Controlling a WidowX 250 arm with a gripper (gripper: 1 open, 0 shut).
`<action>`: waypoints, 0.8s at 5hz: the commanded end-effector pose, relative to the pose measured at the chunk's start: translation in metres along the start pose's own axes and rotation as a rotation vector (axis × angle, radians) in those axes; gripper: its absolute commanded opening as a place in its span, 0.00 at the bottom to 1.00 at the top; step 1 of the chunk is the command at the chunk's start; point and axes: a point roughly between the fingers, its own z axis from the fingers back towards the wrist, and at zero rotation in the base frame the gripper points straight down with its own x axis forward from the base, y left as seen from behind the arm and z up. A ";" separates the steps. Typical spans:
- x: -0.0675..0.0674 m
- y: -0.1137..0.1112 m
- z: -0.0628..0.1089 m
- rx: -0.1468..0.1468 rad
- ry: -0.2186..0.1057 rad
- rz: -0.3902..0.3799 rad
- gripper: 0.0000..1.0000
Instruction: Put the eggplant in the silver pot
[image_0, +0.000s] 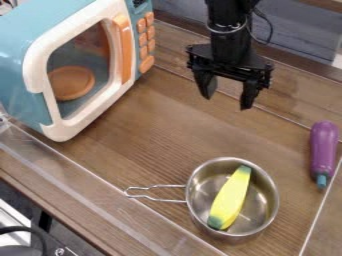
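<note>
The long, rounded purple toy eggplant (323, 149) is purple nearly all over, with a blue-green tip. The round, shiny metal pot (233, 199) is silver, and so is its thin wire handle. The long yellow toy (230, 197) in it is bright yellow, with dark green ends. The boxy plastic toy microwave (60, 62) is light blue-green on its outside and white around its window. It has an orange-brown strip and light orange buttons, and the round plate inside is orange-brown too. The flat wooden bench (147, 135) is brown with thin, darker grain lines. The chunky pincer (227, 90) is black.
</note>
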 end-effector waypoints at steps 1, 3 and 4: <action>0.017 -0.011 0.015 -0.006 -0.048 -0.016 1.00; 0.026 -0.027 0.025 -0.008 -0.049 -0.012 1.00; 0.021 -0.039 0.015 -0.002 -0.009 0.038 1.00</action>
